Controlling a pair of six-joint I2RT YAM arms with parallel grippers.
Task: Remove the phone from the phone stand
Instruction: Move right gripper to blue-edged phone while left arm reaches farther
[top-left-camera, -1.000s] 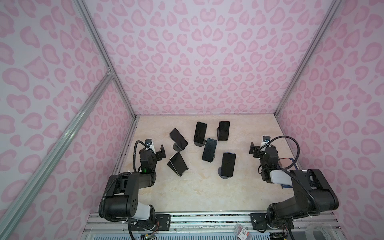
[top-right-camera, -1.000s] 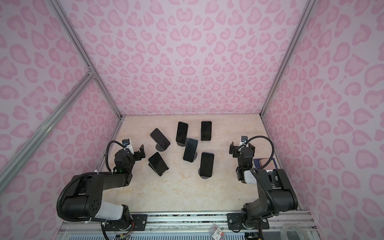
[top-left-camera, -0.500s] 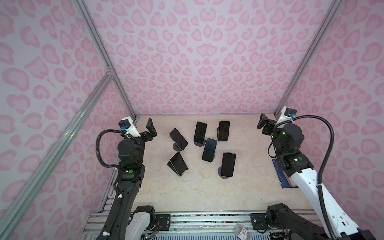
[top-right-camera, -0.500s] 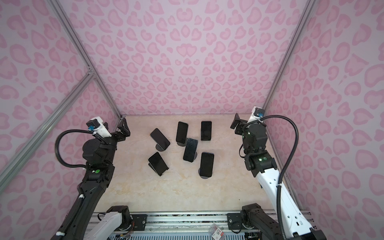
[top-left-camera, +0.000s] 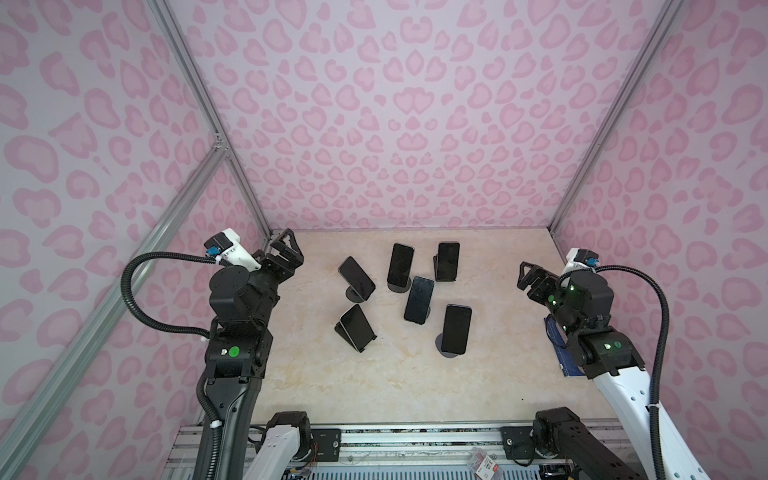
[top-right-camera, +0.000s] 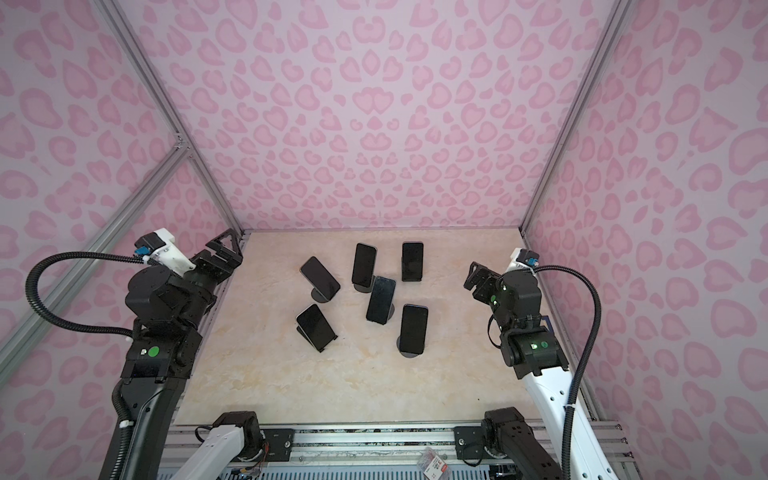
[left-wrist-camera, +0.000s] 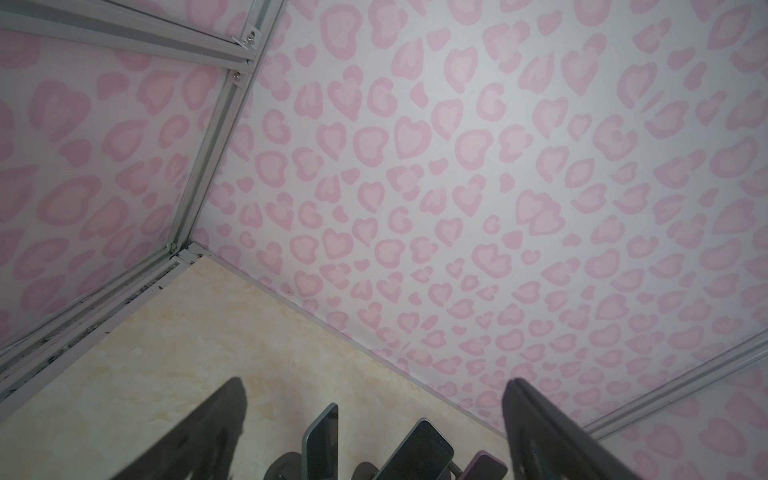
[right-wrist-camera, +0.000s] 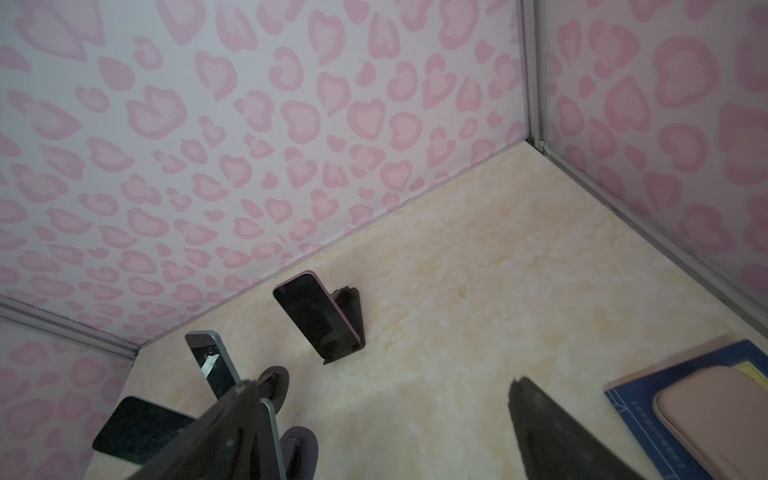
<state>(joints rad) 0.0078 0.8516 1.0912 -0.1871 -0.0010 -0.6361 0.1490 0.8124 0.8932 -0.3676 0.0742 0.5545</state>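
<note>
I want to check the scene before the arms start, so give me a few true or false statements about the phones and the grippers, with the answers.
1. Six phones are propped up on the table. True.
2. The left gripper holds a phone. False: it is open and empty, off to the left of the phones.
3. The right gripper is open. True.
4. The walls are plain white. False: they carry a pink heart pattern.
5. A blue mat lies on the right arm's side of the table. True.
</note>
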